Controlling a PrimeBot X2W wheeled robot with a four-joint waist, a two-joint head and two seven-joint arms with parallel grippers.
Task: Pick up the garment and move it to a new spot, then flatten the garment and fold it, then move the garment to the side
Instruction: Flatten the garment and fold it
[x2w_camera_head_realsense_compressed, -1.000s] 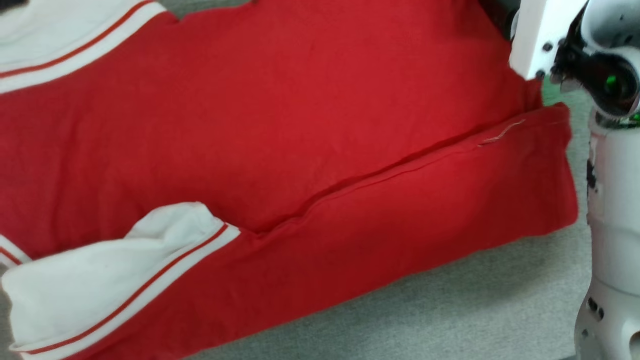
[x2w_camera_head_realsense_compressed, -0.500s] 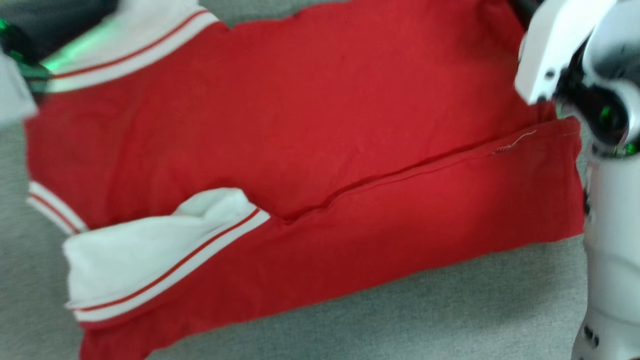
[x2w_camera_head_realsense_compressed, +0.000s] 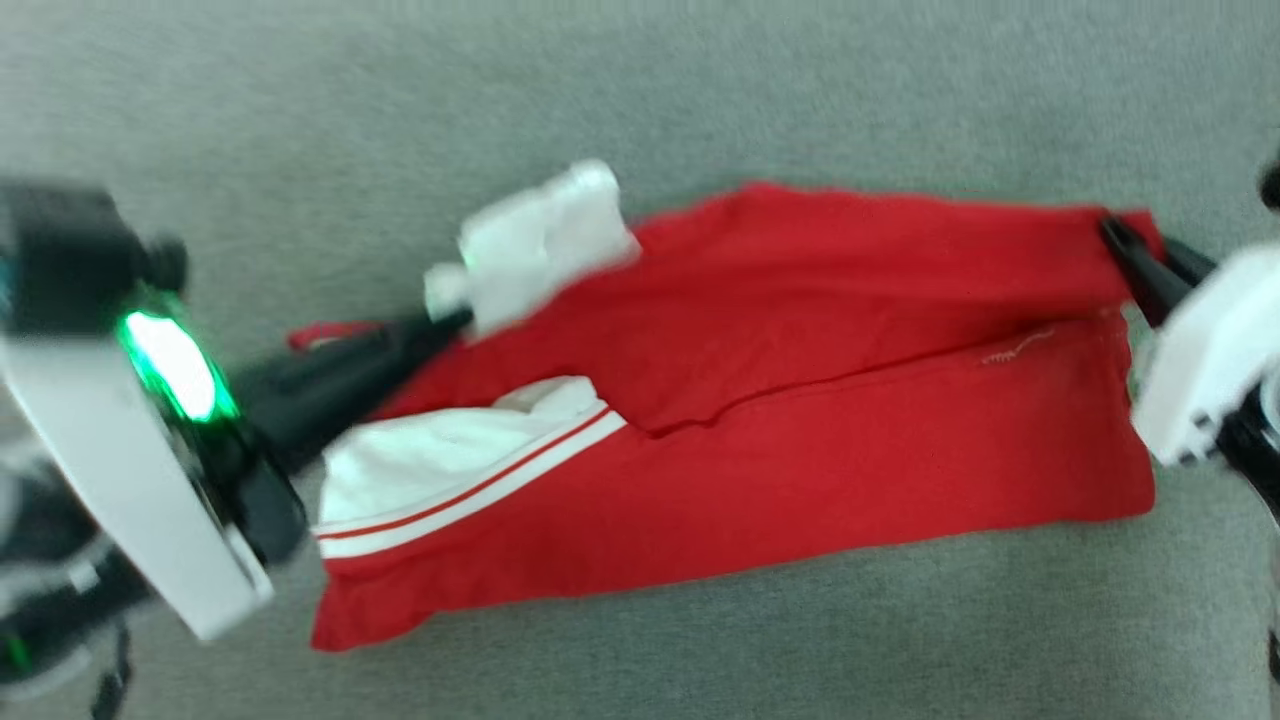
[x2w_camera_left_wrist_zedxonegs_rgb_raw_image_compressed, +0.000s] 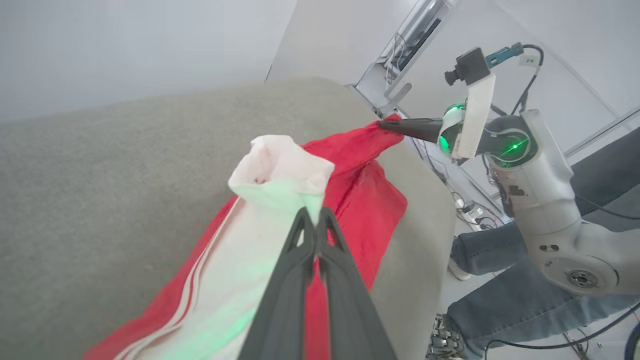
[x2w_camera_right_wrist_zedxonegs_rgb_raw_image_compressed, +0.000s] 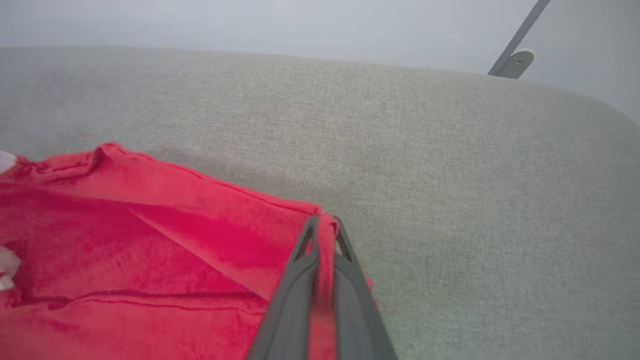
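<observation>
**Red shirt (x2w_camera_head_realsense_compressed: 800, 420) held at both ends on grey padding**

The shirt lies lengthwise across the grey padded surface (x2w_camera_head_realsense_compressed: 700, 90). Its near long edge is folded over the body, and one white sleeve with red striping rests flat on the left end.

The left gripper (x2w_camera_head_realsense_compressed: 450, 322) has its fingers pressed together on the other white sleeve, which stands raised off the padding. The right gripper (x2w_camera_head_realsense_compressed: 1115, 235) has its fingers pressed together on the red corner at the far right end.

The far edge runs between the two grips. In the left wrist view, a person's legs (x2w_camera_left_wrist_zedxonegs_rgb_raw_image_compressed: 500, 300) in jeans stand beside the padding.
</observation>
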